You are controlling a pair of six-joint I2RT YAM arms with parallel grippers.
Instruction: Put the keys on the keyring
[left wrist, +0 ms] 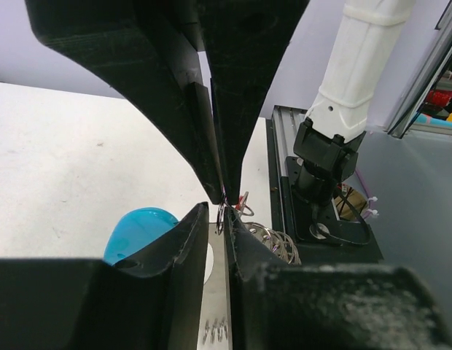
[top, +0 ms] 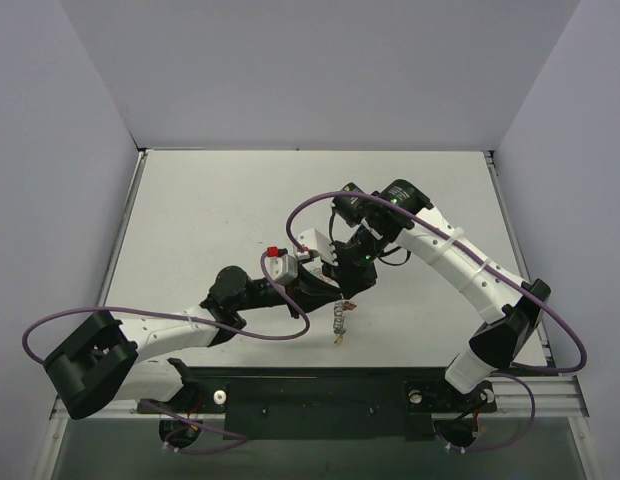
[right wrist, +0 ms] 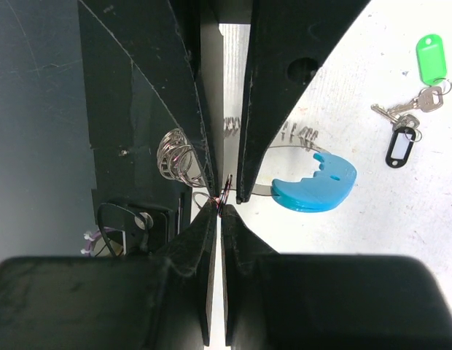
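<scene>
My left gripper [top: 333,287] [left wrist: 221,219] and right gripper [top: 354,283] [right wrist: 220,210] meet tip to tip above the table. Each is shut on the same thin metal ring [right wrist: 223,195], which belongs to the keyring. The keyring's chain [top: 338,320] hangs below them, coiled [right wrist: 176,157], with the yellow piece [top: 339,340] at its end. Its light-blue tag [right wrist: 313,184] [left wrist: 138,230] lies beside the left fingers. The green-tagged key [right wrist: 430,58] and black-tagged key [right wrist: 399,146] lie together on the table. A small red piece [top: 273,250] shows by the left wrist; I cannot tell if it is the red key.
The black base rail [top: 320,395] runs along the near edge, in front of the hanging chain. The right arm's base [left wrist: 328,153] stands on it. Purple cables [top: 290,320] loop beside both arms. White walls enclose the table [top: 210,200] on three sides.
</scene>
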